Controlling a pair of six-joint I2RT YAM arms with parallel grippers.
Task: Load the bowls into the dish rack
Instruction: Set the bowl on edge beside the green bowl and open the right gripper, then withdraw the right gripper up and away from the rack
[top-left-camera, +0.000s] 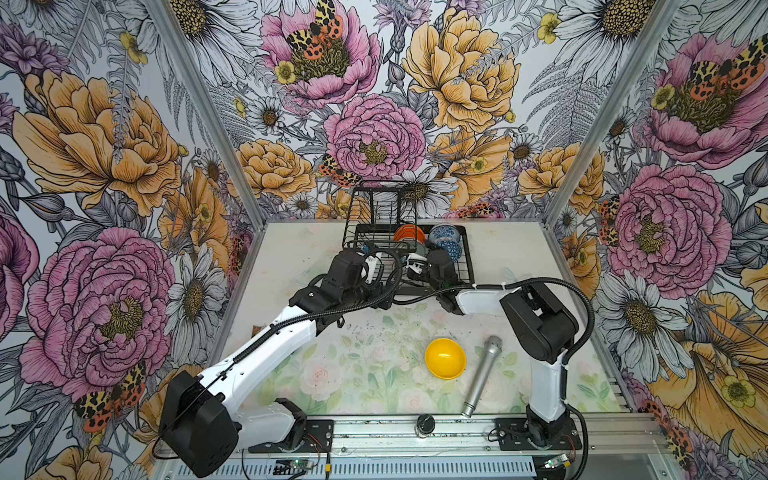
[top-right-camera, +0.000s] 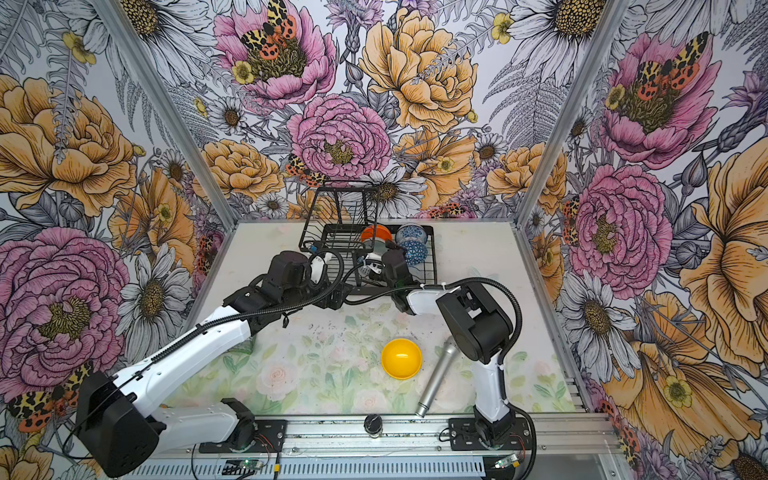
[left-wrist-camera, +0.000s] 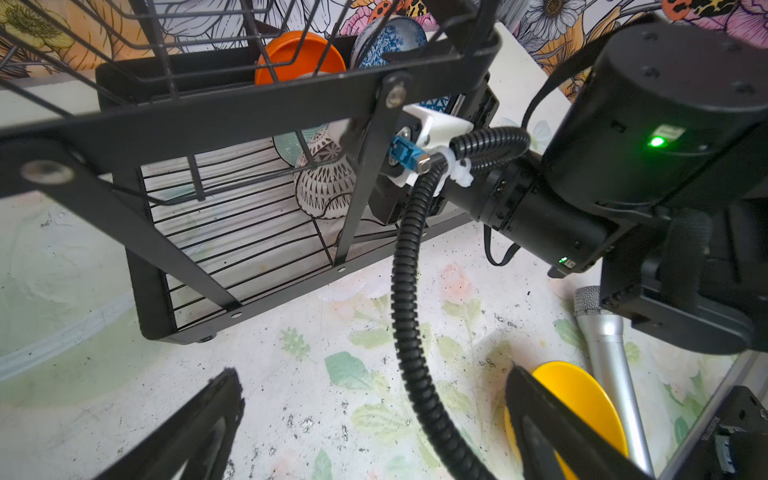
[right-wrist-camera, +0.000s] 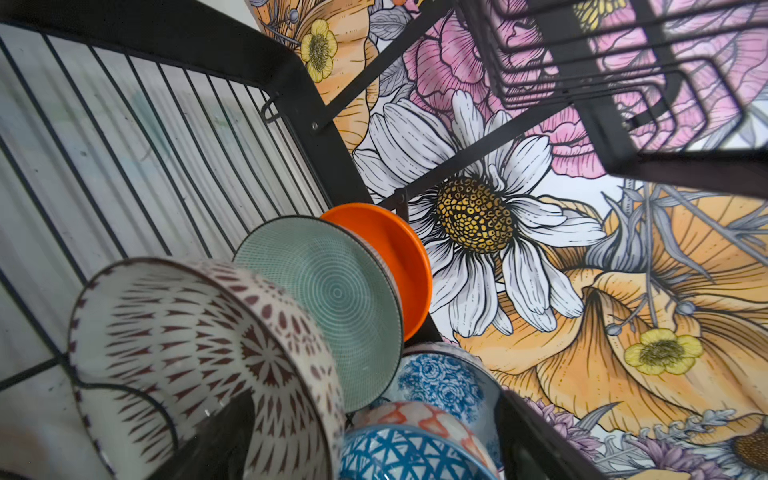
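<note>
The black wire dish rack (top-left-camera: 468, 266) stands at the back of the table. On edge inside it are an orange bowl (top-left-camera: 409, 233), a blue floral bowl (top-left-camera: 444, 233) and a blue geometric bowl (top-left-camera: 453, 250). The right wrist view also shows a teal-lined bowl (right-wrist-camera: 328, 299) and a white bowl with a dark pattern (right-wrist-camera: 187, 332). My right gripper (right-wrist-camera: 374, 449) is open inside the rack. One of its fingers (right-wrist-camera: 208, 440) sits inside the white bowl, not clamping it. A yellow bowl (top-left-camera: 445, 358) lies on the table. My left gripper (left-wrist-camera: 376, 432) is open over bare table by the rack's front.
A silver microphone (top-left-camera: 482, 376) lies just right of the yellow bowl. A small black-capped jar (top-left-camera: 424, 424) stands on the front rail. The rack's raised upper tier (top-left-camera: 382, 208) overhangs its left half. My right arm's cable (left-wrist-camera: 409, 332) crosses between the left fingers.
</note>
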